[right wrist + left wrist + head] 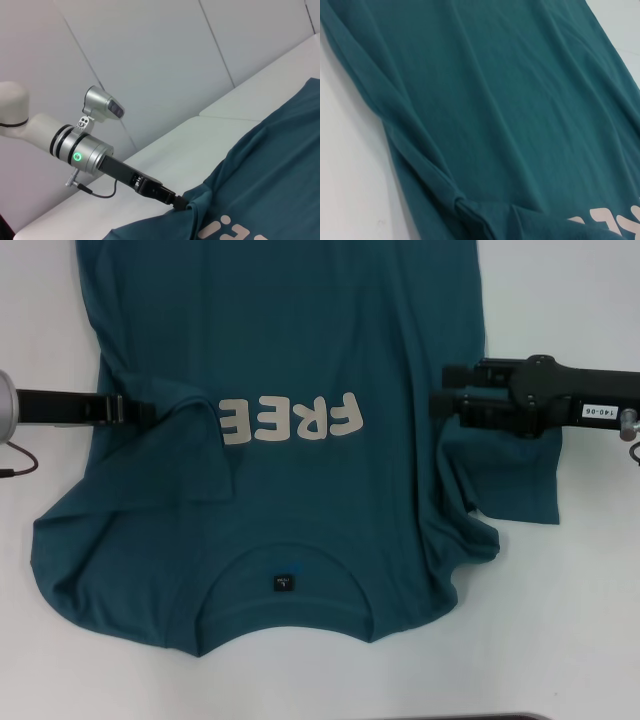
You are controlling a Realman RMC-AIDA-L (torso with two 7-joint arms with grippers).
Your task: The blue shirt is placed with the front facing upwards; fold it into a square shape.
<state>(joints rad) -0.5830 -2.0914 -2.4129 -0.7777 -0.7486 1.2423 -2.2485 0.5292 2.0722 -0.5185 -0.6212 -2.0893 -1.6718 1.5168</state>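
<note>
Teal blue shirt (300,360) in left gripper (158,413)

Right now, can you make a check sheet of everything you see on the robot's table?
Surface: white table, bare around the shirt.
Job's things: shirt front up, FREE letters showing, neck label near the robot; left side folded up to the last letter, right sleeve spread out.
Clutter: nothing seen.
Grippers: left gripper closing on the shirt's folded edge; right gripper at the shirt's right edge.
Cables: thin cable by the left arm.
Surroundings: pale wall panels.
</note>
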